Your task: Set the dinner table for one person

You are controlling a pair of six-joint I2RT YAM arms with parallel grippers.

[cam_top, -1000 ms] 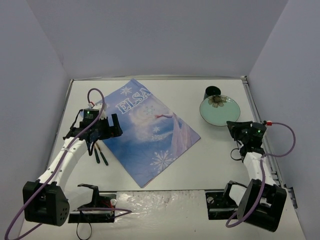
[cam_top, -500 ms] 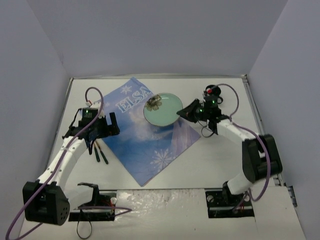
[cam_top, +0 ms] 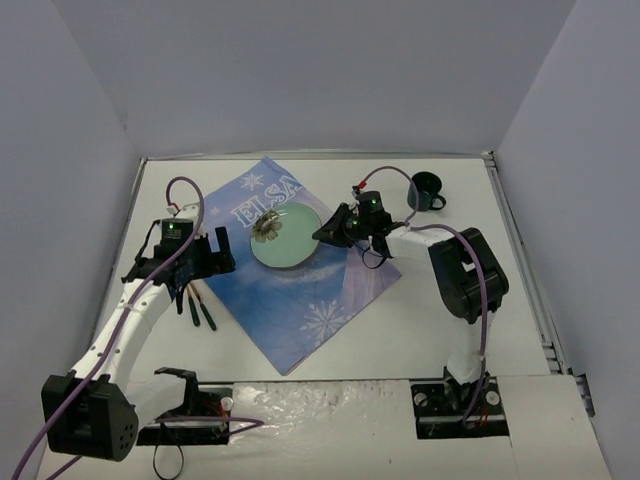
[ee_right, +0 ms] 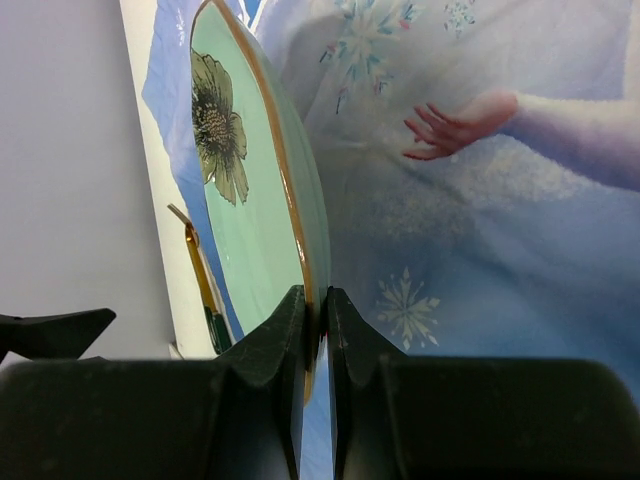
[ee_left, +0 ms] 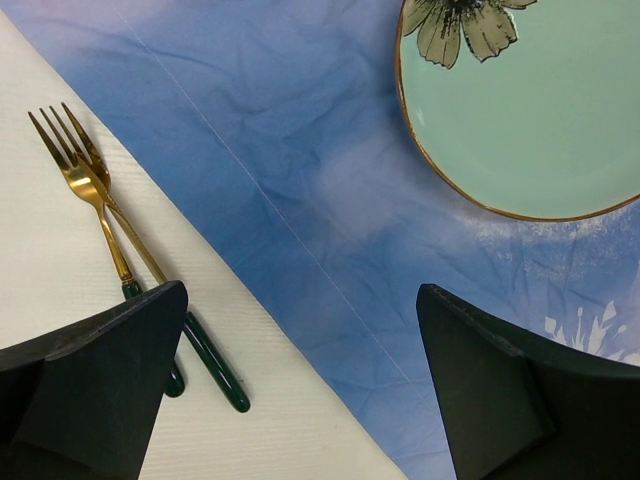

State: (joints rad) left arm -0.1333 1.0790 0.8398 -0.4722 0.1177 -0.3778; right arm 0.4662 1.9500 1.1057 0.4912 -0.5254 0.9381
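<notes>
Left gripper [ee_left: 302,290] is hovering, jaws spread wide, over the blue cloth's [cam_top: 310,290] left edge. A gold fork and spoon are lying beside the cloth on the dinner table [cam_top: 440,310]. Right gripper [ee_right: 315,300] is pinching the green plate's [cam_top: 285,238] rim, tilted over the cloth. Mug [cam_top: 425,190] is sitting at the far right.

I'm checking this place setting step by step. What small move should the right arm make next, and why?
Probably lower the plate flat onto the blue cloth before letting go: the right gripper pinches its rim, and the plate is over the cloth, though whether it touches the cloth is unclear.
</notes>
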